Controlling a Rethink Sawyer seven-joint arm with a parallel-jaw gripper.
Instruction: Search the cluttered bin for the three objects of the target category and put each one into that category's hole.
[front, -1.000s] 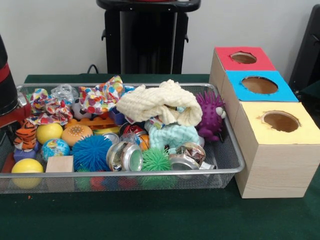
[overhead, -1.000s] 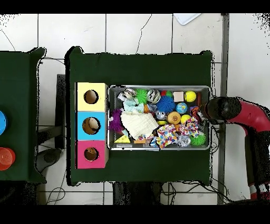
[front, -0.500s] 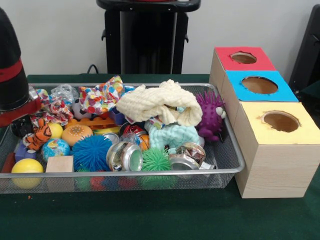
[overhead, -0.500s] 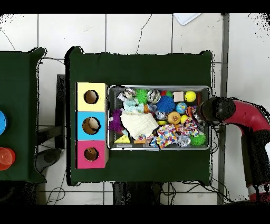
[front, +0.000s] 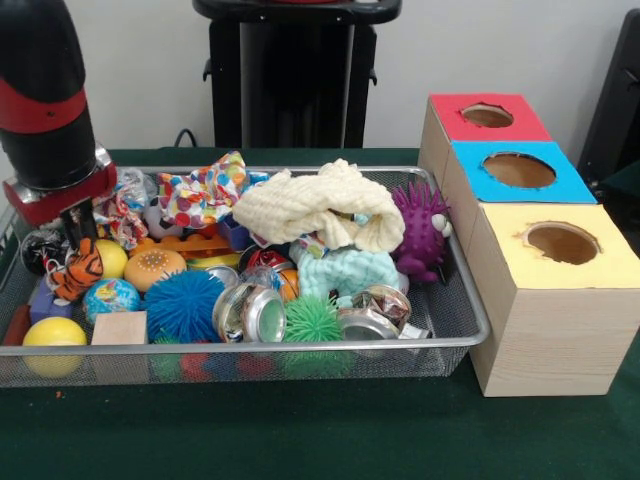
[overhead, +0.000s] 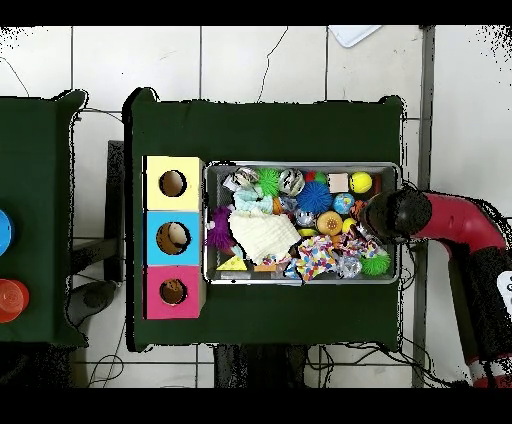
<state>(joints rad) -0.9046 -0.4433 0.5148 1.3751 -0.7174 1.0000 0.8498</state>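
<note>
Bin (front: 420, 362) of silver wire mesh, long and shallow, on dark green table cloth (front: 300, 430), heaped to the rim.

Inside, from the front view:
- cream knitted cloth (front: 315, 205) draped over the middle of the heap, topmost
- pale teal knit piece (front: 345, 272) just below it
- spotted multicolour cloth (front: 205, 190) toward the back, left of the cream one
- purple spiky toy (front: 420, 230) against the right end wall
- blue spiky ball (front: 182, 305) and green spiky ball (front: 312, 320) near the front wall, crushed cans (front: 250, 312) between them
- wooden block (front: 120, 328), yellow ball (front: 55, 335) and globe-printed ball (front: 110, 297) in the front left corner
- orange dotted ball (front: 153, 268) behind the globe-printed one

Three wooden boxes in a row just beside the bin's right end, each with one round hole in a coloured top: red top (front: 450, 118) farthest back, blue top (front: 560, 185) in the middle, yellow top (front: 610, 260) nearest.

Gripper (front: 82, 225) low over the bin's left end, directly above tiger-striped plush toy (front: 80, 268) and touching or nearly touching it. Grasp on the plush, or none: cannot tell from either view.

Overhead, gripper's black head (overhead: 385, 215) over the bin's end farthest from the boxes, covering the toys beneath.
</note>
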